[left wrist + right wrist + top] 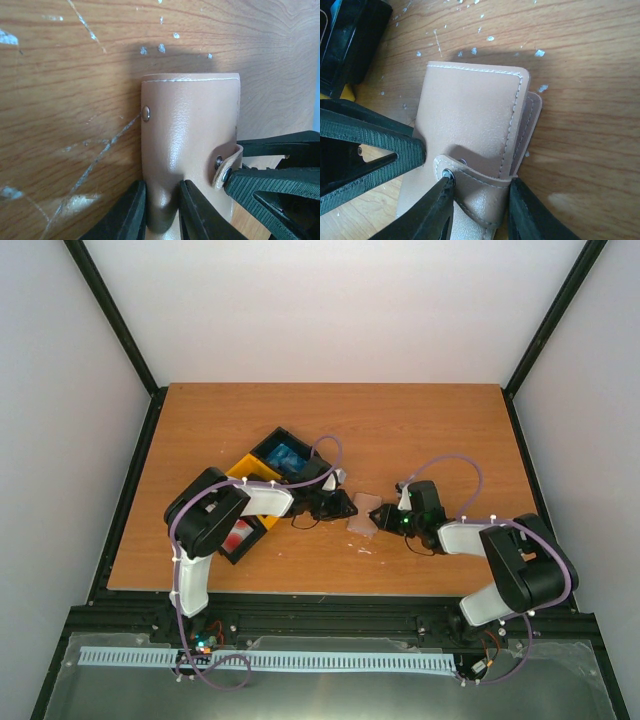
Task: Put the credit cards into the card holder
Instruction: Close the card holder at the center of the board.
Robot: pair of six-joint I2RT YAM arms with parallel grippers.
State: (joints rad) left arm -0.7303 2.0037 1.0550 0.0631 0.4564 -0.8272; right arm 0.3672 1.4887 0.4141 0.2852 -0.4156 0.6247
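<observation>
The pinkish-tan card holder (pixel 362 516) lies folded on the table between both grippers. My left gripper (pixel 162 202) is part open around the holder's left edge (pixel 190 125), with the leather between its black fingers. My right gripper (pixel 480 192) is shut on the holder's snap strap (pixel 485 187): one fingertip sits against the metal stud and the other against the strap's fold at the holder's edge. The holder's stitched cover (pixel 470 110) faces up. Blue credit cards (pixel 286 456) lie in a black bin, and a red-and-white card (pixel 238 536) lies in another.
A black bin (pixel 270 443), a yellow bin (pixel 246 468) and a second black bin (pixel 252 540) stand in a row left of the holder, under my left arm. A black bin corner (pixel 355 45) shows at the top left of the right wrist view.
</observation>
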